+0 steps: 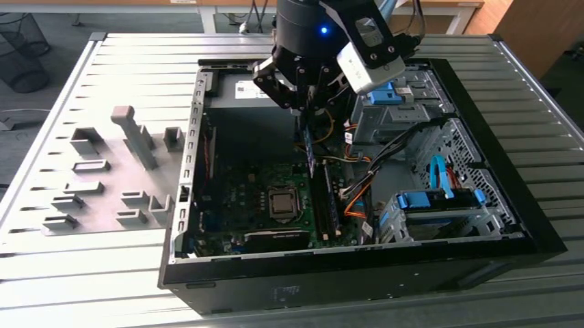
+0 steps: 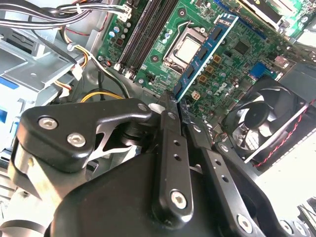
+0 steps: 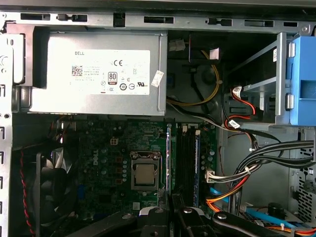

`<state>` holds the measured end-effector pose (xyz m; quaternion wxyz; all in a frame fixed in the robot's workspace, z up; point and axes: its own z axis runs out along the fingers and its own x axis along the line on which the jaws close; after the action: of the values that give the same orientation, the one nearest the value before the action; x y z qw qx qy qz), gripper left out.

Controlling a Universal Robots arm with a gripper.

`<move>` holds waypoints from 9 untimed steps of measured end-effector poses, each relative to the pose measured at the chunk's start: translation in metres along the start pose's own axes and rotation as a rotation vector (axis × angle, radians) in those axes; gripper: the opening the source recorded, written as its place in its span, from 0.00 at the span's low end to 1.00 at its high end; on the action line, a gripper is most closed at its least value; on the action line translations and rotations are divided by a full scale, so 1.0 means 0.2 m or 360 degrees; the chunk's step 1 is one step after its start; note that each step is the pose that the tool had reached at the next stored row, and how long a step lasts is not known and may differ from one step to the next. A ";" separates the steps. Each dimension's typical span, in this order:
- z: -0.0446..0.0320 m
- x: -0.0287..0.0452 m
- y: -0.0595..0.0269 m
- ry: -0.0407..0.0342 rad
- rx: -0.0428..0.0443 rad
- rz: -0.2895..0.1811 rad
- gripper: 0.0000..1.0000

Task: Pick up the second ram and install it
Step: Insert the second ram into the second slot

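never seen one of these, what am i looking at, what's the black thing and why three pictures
It is a robot arm working over an open computer case that lies on a slatted metal table. The exterior view is from a camera off the arm. Both wrist views come from cameras riding on the arm, looking into the case. The gripper, its two-fingered hand, is shut on the ram, a bluish-green stick, held above the motherboard by its black slots. Grey holder blocks stand on the table beside the case.
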<state>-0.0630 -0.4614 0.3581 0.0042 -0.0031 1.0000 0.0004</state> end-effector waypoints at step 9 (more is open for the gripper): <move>0.028 0.000 0.000 0.0000 0.0000 0.0000 0.14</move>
<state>-0.0630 -0.4614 0.3525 0.0042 -0.0031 1.0000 0.0004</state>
